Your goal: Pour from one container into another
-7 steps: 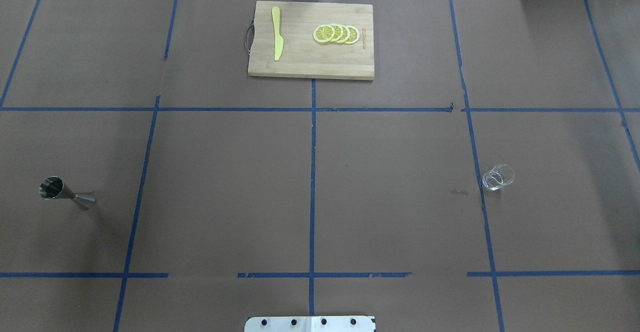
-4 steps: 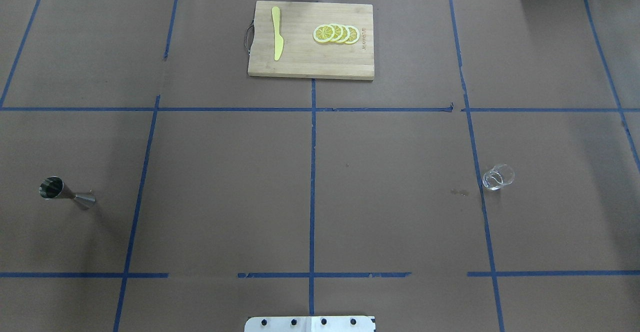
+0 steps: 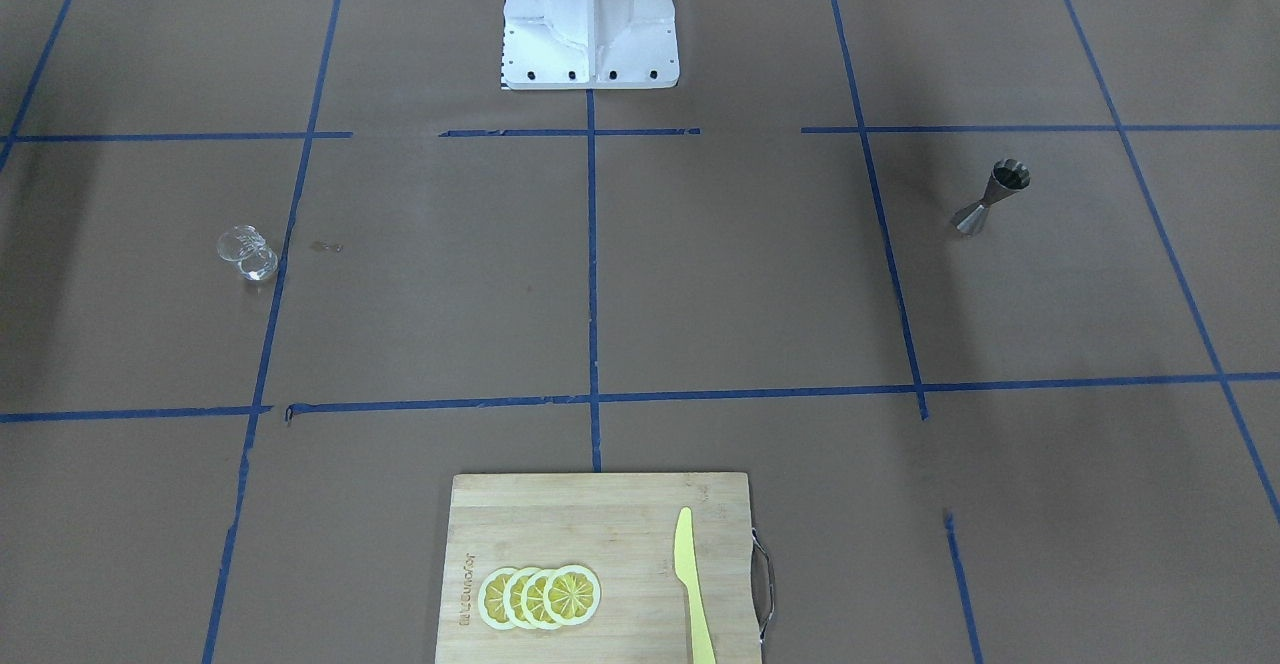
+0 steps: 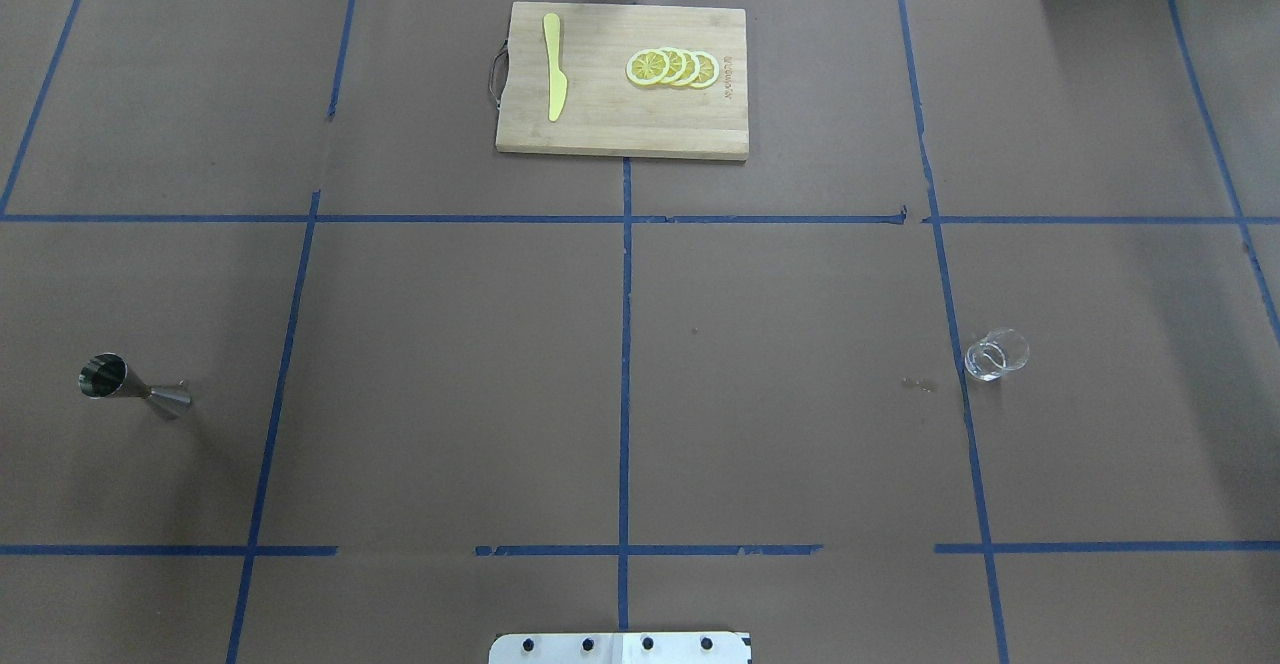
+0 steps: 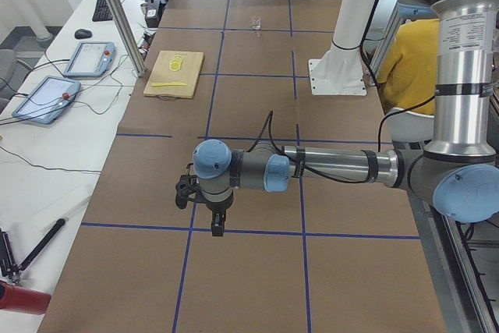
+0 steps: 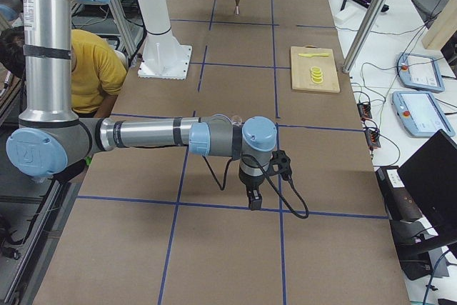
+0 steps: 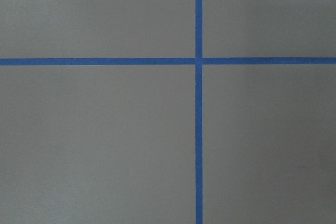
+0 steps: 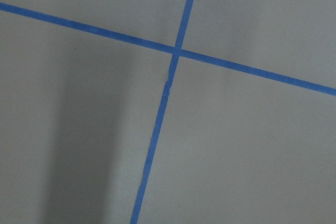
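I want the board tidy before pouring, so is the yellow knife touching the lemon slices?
Apart. The overhead view shows the yellow knife and the lemon slices with bare cutting board between them.

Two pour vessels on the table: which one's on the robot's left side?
The steel jigger: hourglass-shaped, it stands on the left half. The clear glass cup stands on the right half.

Right arm (image 6: 143, 133) stretched over the bench (image 6: 228, 255), right tool (image 6: 255, 203) pointing down above a tape line (image 6: 128, 200), jigger (image 6: 236, 3) upright far beyond.
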Tool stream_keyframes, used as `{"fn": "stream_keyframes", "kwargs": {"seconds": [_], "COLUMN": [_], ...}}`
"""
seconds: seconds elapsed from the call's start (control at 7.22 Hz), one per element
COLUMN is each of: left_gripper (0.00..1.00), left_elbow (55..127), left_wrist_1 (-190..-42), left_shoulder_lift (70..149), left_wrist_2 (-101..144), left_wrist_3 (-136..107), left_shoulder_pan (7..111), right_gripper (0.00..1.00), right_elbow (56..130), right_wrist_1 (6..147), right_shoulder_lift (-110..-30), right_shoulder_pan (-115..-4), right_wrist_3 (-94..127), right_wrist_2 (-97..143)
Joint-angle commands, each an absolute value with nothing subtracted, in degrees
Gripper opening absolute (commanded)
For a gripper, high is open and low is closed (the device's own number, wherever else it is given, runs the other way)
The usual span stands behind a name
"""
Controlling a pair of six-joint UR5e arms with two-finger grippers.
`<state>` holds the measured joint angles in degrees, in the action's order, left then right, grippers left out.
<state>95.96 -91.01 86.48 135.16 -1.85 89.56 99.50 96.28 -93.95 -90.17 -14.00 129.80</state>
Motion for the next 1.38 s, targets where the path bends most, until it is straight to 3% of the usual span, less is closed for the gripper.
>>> {"fn": "stream_keyframes", "kwargs": {"seconds": [0.0,1.25], "left_gripper": [1.00,1.00], "left_elbow": [96.24,96.50], "left_wrist_1": [-91.05,-91.32], "left_shoulder_lift": [86.57,86.57], "left_wrist_2": [135.44,135.53], "left_wrist_3": [-1.93,-2.02], "left_shoulder_pan": [89.56,89.56], "right_gripper": [1.00,1.00], "right_elbow": [99.06,99.23], "right_wrist_1": [96.33,96.24], "right_shoulder_lift": [-94.22,-94.31], "right_shoulder_pan": [-90.18,-90.18], "right_wrist_3": [-13.89,-8.28], "right_wrist_2": [131.46,134.56]}}
